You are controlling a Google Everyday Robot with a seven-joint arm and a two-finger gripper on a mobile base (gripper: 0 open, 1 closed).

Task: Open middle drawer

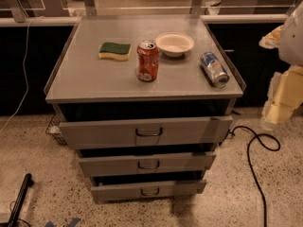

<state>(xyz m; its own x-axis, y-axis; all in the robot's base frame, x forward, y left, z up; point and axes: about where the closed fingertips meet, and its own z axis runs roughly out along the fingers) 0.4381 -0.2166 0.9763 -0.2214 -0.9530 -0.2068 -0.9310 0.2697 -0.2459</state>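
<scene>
Grey metal middle drawer (104, 166), second of three stacked fronts below the counter (94, 82), presents its bar handle (148, 165) nearward for pulling; cream gripper (279, 105) hangs right, well apart, fully open.

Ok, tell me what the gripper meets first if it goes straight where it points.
The gripper, right of the grey metal cabinet, seems to point downward. It would probably meet the speckled floor by the black cable first, not the grey middle drawer; depth is unclear.
</scene>
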